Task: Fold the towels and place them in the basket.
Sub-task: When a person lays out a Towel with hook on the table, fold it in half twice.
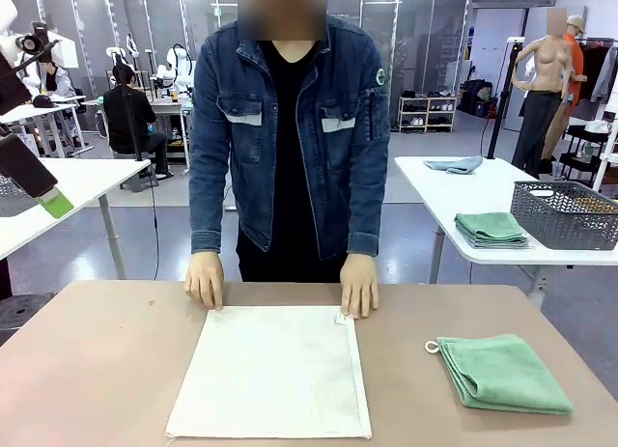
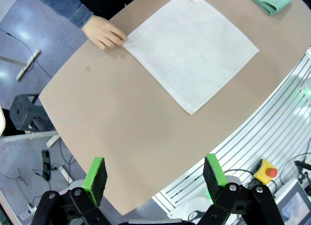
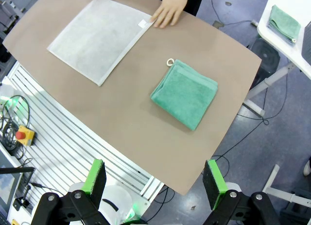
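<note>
With my left end effector (image 2: 154, 167) and right end effector (image 3: 153, 169) both wide open off the near edge of the worktop (image 1: 97, 370), I judged the cream towel (image 1: 270, 370), flat at the worktop's middle, light, limp and easily rucked, best pinched at its near corners.

The cream towel (image 1: 270, 370) is lying unfolded and flat, a near-square sheet at the middle of the brown table (image 1: 97, 370), its near edge close to the table's front edge. A small white tag (image 1: 342, 318) is showing at its far right corner. The green towel (image 1: 507, 373) is sitting to its right, apart from it, folded into a thick rectangle, its white loop (image 1: 432, 347) pointing toward the cream towel. The basket (image 1: 565, 215), dark grey wire mesh, is standing upright on a white side table (image 1: 454, 177), well away from both.
</note>
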Controlling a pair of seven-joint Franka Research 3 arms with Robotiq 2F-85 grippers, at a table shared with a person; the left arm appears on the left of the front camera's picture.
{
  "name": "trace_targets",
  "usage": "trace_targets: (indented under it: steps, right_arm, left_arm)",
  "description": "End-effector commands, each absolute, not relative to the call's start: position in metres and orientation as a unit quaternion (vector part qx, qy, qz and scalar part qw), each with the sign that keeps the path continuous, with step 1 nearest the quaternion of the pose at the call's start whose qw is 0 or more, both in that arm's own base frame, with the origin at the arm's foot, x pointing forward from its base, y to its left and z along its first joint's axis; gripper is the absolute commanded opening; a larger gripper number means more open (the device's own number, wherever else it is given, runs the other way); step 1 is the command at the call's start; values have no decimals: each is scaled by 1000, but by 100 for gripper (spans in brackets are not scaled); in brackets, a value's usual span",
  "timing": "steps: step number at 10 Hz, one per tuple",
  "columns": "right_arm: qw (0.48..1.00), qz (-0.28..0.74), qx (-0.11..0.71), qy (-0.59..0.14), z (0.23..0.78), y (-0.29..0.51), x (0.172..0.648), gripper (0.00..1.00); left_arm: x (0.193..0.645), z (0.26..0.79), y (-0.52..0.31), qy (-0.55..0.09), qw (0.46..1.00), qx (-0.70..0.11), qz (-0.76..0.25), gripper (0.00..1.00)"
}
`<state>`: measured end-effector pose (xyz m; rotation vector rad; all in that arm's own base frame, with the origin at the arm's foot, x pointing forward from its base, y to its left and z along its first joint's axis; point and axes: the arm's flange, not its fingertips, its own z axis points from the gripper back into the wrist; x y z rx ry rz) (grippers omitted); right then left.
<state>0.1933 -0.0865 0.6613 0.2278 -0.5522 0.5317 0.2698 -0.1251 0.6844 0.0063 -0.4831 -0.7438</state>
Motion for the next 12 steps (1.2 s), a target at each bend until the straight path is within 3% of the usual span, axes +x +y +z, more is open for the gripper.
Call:
trace_targets:
  steps: [1, 9, 12]
  right_arm:
    - [924, 252, 109, -268, 661, -87, 192, 100]
    - [921, 259, 111, -269, 661, -87, 193, 100]
    - [856, 437, 20, -277, 666, -5, 192, 100]
  left_arm:
    - [271, 685, -127, -240, 904, 9, -354, 100]
    - [270, 684, -125, -234, 903, 3, -360, 100]
    - [262, 679, -156, -250, 799, 91, -539, 100]
